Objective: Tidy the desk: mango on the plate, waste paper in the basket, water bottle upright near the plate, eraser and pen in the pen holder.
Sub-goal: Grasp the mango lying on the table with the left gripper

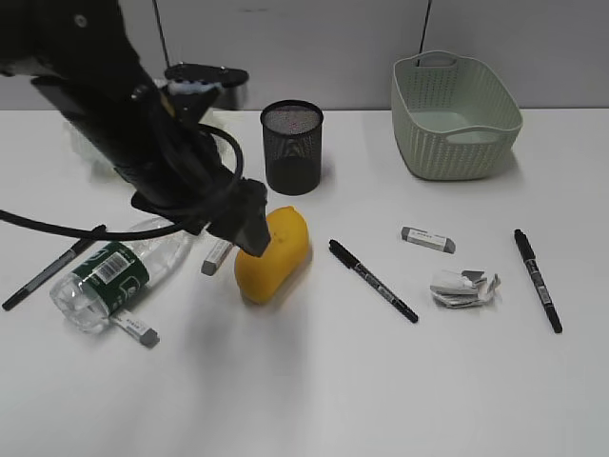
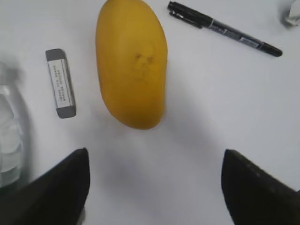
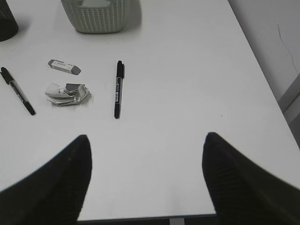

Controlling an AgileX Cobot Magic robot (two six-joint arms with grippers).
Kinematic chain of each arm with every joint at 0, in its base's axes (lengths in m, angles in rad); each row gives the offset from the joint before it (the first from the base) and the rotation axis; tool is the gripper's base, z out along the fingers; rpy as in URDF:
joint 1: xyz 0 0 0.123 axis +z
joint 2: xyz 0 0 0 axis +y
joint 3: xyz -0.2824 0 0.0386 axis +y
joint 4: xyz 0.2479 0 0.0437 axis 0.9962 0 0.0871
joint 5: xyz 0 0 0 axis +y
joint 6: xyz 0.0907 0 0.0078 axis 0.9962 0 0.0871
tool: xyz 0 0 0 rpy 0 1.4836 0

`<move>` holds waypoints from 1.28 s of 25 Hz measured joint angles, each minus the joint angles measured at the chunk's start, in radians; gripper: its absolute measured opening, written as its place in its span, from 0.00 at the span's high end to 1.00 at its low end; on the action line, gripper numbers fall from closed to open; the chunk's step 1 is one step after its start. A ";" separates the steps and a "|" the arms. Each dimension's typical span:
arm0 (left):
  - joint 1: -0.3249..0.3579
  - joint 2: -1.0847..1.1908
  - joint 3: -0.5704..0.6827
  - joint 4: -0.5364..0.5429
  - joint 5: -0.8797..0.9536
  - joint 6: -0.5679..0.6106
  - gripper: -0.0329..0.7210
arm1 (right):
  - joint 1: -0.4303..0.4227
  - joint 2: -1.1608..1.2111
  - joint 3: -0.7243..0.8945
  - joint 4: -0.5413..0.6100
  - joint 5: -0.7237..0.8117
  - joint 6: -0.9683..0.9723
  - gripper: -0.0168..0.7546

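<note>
On the desk, the leftmost thing is a black pen lying at a slant near the edge, and just beside it the water bottle lies on its side, its green label up and its cap hidden. A small grey-ended eraser lies touching or just below the bottle, and a second eraser lies between the bottle and the mango. The left arm reaches down over this cluster and hides part of the bottle; its left gripper hangs with the jaws spread wide, apart from the mango, which lies on the tabletop just ahead of the fingers. Behind the arm, a pale green shape at the far left may be the plate, mostly hidden. The pen holder stands upright behind the mango. To the right a black marker lies diagonally, then a third eraser, with the waste paper just below it. The basket sits at the back right, and another black pen lies near the right edge. The right gripper hovers over bare tabletop, jaws wide apart, holding nothing.
</note>
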 joint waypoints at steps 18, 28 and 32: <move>-0.005 0.345 -0.260 0.090 0.068 0.000 0.06 | 0.000 0.000 0.000 0.000 0.000 0.000 0.22; -0.005 0.407 -0.264 0.103 0.031 0.000 0.07 | 0.000 0.000 0.000 0.000 0.000 0.000 0.22; -0.005 0.416 -0.264 0.100 0.006 0.000 0.09 | 0.000 0.000 0.000 0.000 0.000 0.000 0.22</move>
